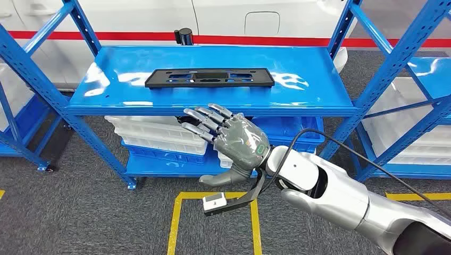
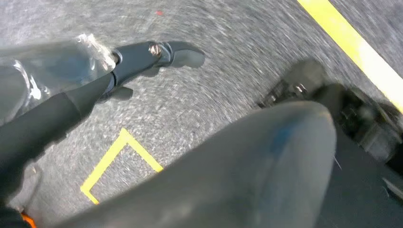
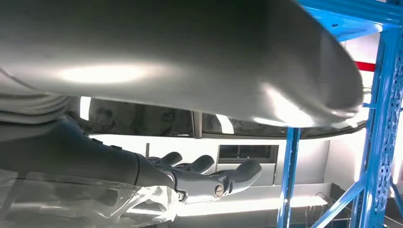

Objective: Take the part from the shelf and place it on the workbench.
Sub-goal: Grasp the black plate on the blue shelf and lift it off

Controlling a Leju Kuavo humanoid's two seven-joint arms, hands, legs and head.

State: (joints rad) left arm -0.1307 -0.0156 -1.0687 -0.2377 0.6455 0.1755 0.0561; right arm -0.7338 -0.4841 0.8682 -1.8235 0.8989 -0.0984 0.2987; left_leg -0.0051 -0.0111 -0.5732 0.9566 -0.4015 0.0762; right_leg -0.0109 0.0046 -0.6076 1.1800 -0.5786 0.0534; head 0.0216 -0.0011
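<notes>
A long flat black part (image 1: pixel 210 77) with several cut-outs lies on the top blue shelf (image 1: pixel 106 90), near its middle. My right hand (image 1: pixel 228 137) hovers in front of and just below the shelf's front edge, under the part's right half. It holds nothing, its fingers (image 1: pixel 205 119) stretched out and apart towards the left, thumb pointing left below them. In the right wrist view the fingers (image 3: pixel 209 178) stretch out with nothing between them. The left wrist view looks down at grey carpet, and my left hand's fingers (image 2: pixel 157 54) are straight with nothing in them.
White and blue bins (image 1: pixel 159 135) fill the lower shelf. Blue uprights (image 1: pixel 391 69) frame the shelf on both sides, with further racks at left and right. Yellow tape lines (image 1: pixel 178 218) mark the grey carpet below. A white vehicle stands behind a red barrier belt.
</notes>
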